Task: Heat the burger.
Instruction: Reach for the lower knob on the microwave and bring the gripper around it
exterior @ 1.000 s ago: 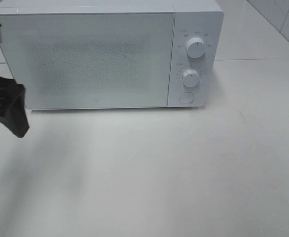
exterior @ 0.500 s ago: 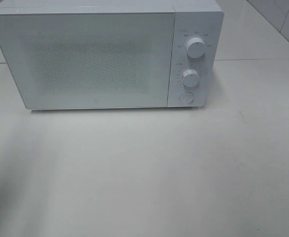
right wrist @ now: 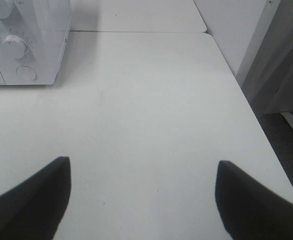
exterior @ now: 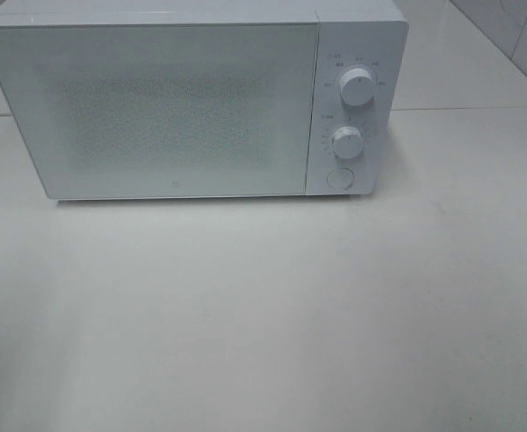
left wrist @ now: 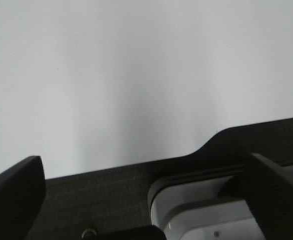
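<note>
The burger is not in any view. A white microwave stands at the back of the white table with its door shut. It has two knobs and a round button on its right panel. Its panel corner also shows in the right wrist view. Neither gripper shows in the exterior high view. My left gripper is open and empty over a pale surface and a dark edge. My right gripper is open and empty above the table, right of the microwave.
The table's right edge drops to a grey floor beside a white wall panel. In the left wrist view a dark surface and a white rounded housing lie under the fingers.
The left arm, seen at the left edge of the exterior high view one second ago, has withdrawn out of that view. The microwave has not moved.
</note>
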You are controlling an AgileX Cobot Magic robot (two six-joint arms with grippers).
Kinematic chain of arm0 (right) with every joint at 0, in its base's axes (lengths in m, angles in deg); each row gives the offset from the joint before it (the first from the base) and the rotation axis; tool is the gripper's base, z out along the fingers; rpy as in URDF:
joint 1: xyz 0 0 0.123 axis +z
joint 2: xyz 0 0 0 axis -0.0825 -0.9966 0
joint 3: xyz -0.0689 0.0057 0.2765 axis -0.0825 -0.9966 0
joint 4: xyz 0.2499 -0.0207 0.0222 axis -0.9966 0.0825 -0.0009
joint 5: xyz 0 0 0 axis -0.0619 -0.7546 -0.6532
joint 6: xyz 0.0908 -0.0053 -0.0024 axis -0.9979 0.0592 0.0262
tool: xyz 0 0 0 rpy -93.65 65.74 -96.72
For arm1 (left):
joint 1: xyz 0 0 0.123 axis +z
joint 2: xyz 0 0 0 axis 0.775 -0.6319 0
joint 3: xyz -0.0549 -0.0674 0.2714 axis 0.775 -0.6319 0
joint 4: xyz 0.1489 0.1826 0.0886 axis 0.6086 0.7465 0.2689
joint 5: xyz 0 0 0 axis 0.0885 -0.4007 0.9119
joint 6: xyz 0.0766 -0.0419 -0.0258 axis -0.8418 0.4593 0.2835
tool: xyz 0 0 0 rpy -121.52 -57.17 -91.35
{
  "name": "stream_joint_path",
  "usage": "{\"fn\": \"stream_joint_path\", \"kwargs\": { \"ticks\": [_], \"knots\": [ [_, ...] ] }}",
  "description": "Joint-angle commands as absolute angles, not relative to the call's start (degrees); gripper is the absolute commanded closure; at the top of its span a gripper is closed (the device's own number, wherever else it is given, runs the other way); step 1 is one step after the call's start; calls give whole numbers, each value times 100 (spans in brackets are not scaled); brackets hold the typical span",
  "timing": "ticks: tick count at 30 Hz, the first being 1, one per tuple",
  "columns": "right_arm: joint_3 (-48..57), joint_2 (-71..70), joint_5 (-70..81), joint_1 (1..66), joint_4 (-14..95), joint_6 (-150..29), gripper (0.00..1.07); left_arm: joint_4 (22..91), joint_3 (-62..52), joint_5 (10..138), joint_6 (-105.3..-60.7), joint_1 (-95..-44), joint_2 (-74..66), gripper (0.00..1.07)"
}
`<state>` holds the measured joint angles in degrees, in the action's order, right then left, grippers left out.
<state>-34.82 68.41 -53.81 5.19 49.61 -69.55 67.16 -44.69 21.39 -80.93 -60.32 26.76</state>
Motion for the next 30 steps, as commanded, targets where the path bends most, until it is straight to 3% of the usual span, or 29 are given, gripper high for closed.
{"fn": "stream_joint_path", "kwargs": {
  "ticks": [1, 18, 25, 30],
  "knots": [
    [-3493, 6984, -5295, 496, 4938, -6938, 33, 6779, -4532, 2311, -8104, -6003, 3346, 6],
    [-3493, 6984, -5295, 496, 4938, -6938, 33, 6647, -4532, 2317, -7995, -6003, 5300, 6],
    [-3493, 6984, -5295, 496, 4938, -6938, 33, 6653, -4532, 2323, -7995, -5144, 6108, 6],
    [-3493, 6984, -5295, 496, 4938, -6938, 33, 6642, -4532, 2323, -7995, -5024, 6577, 6]
  ]
}}
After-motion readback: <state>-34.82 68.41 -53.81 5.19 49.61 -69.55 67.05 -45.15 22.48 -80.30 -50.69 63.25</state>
